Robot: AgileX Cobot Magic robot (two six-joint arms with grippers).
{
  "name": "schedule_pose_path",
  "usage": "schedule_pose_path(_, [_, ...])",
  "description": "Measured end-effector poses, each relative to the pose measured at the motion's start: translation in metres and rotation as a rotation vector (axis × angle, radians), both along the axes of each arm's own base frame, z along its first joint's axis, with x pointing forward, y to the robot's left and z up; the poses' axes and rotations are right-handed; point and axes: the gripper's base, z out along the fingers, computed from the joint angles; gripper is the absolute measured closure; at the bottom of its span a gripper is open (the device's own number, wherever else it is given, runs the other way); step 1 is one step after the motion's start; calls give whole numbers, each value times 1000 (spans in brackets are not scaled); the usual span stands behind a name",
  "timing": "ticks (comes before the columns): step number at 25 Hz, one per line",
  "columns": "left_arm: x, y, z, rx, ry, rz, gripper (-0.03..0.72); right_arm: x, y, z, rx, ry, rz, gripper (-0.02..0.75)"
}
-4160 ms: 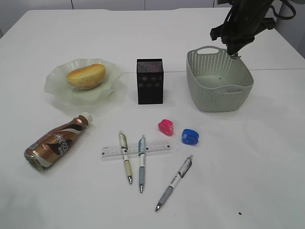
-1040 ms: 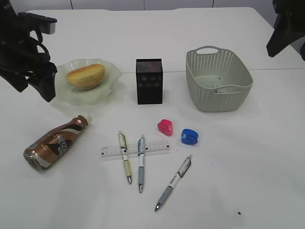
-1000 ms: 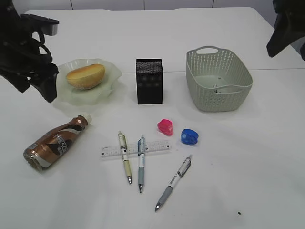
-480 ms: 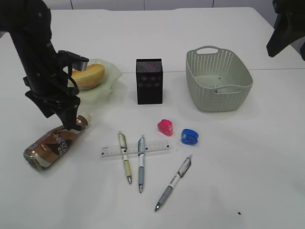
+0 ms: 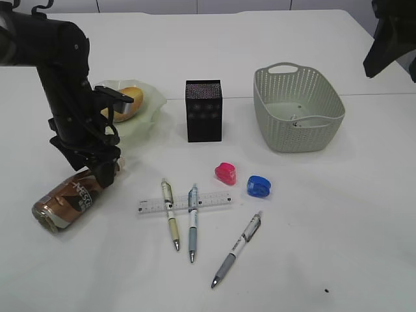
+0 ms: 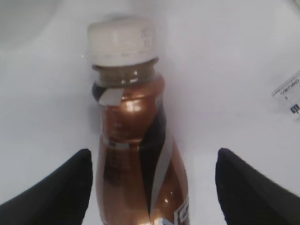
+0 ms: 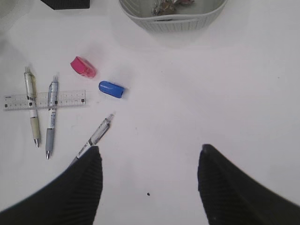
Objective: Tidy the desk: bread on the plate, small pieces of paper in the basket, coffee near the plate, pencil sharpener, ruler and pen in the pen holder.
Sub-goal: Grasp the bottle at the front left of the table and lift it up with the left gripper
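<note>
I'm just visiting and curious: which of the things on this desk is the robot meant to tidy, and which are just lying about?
Part of the job:
bread
plate
coffee bottle
basket
paper scraps
pen holder
pink sharpener
blue sharpener
ruler
three pens

Just lying about:
nothing visible

White table (image 5: 364,214), coffee bottle (image 5: 65,198), ruler (image 5: 184,203), pens (image 5: 236,249), sharpeners (image 5: 226,173)

Slanted front exterior view; left wrist close on bottle (image 6: 133,140); right wrist high above pens (image 7: 42,112)
</note>
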Motion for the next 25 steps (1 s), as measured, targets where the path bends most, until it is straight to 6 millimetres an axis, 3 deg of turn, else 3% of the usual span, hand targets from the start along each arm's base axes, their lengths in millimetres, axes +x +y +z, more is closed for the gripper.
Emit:
schedule_pose_path(6, [8, -3, 2, -16, -49, 0, 98, 0, 0, 0, 0, 0, 0, 237])
schedule_pose_path(14, [14, -4, -19, -2, -7, 0, 98, 0, 0, 0, 0, 0, 0, 237])
schedule_pose_path(25, [13, -3, -25, 20, 16, -7, 99, 0, 0, 0, 0, 0, 0, 237])
